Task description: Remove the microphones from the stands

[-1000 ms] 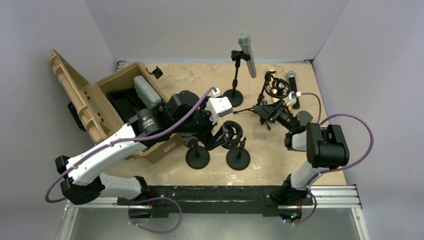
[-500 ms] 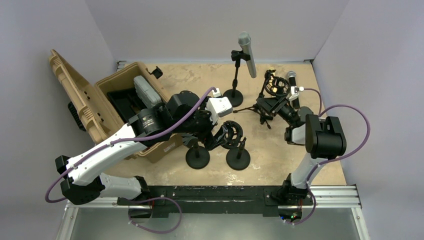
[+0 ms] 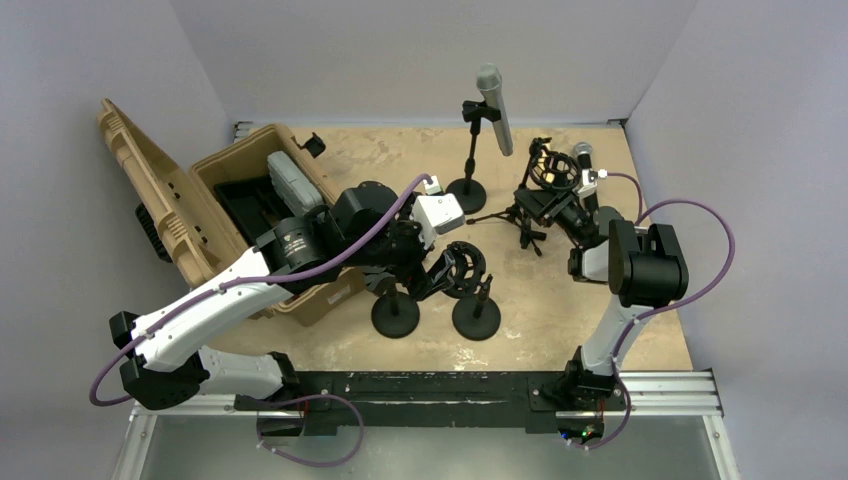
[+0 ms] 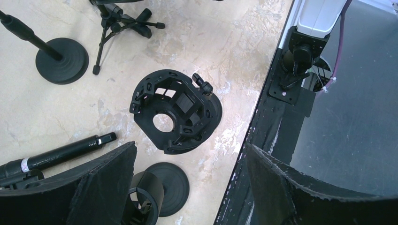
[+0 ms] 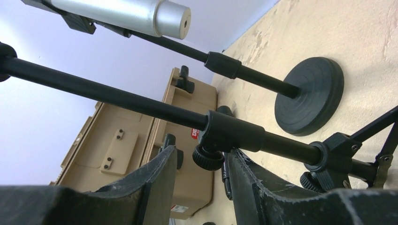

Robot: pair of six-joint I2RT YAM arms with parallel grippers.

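Silver mic [image 3: 497, 110] sits clipped on the round-base stand [image 3: 467, 188] at the far centre of the worktop [image 3: 560, 300]. Long axis is steep, nearly upright. The grille end is up and toward the back wall, and the tail end is down, leaning a bit to the robot's right. In the right wrist view the tail end faces the cam, its connector hole showing, w/ the body running off to the upper left.

Right fingers [image 5: 155, 187] are part-way open w/ a narrow gap. They're at the pole [image 5: 117, 101] of a separate tripod stand [image 3: 530, 215]. The pole's collar [image 5: 232, 131] and small knob [image 5: 209, 158] sit over that gap. Can't tell if either finger touches them, and no firm hold shows. The silver mic is well apart from these fingers. It's past the tripod pole and higher in that view, so the pole crosses between fingers and mic.

Left fingers [image 4: 84, 187] are spread wide w/ nothing in them. They hang over a shock mount [image 4: 176, 112] on top of one of two small round-base stands. The silver mic is well apart from them too, farther back and to the right.

A black mic [image 3: 586, 175] is at the far right, grille end toward the back wall, just beside the tripod's own shock mount [image 3: 545, 170]. Can't tell if it's held there or lying loose. An open tan case [image 3: 250, 170] is on the left.
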